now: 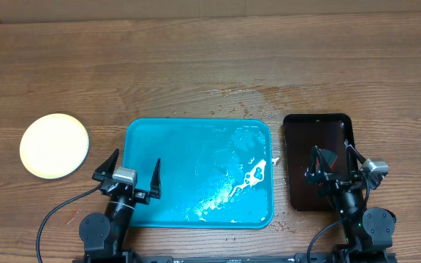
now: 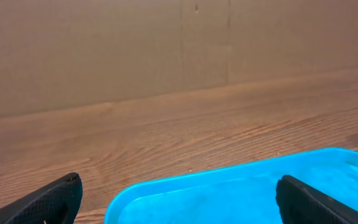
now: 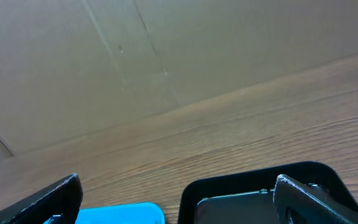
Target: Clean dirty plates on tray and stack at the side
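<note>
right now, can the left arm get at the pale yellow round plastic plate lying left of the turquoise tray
Probably yes: the open left gripper hangs at the left edge of the turquoise rectangular plastic tray, and only bare wooden table lies between it and the pale yellow plate.

Place: a robot test bench, by the look of it a lab set-up.
Machines: a left arm (image 1: pixel 112 219) and a right arm (image 1: pixel 364 219) fixed at the near edge of a wooden table (image 1: pixel 196 58), with a black cable (image 1: pixel 50 215) looping out from the left one.
Backdrop: a plain brown cardboard wall (image 2: pixel 104 50) stands behind the table, its seams showing.
Props: a wet blue tray (image 1: pixel 152 146), a black tray (image 1: pixel 316 128) and a pale yellow plate (image 1: pixel 54 145) laid out on the tabletop, with water spots (image 1: pixel 262 93) on the wood.
</note>
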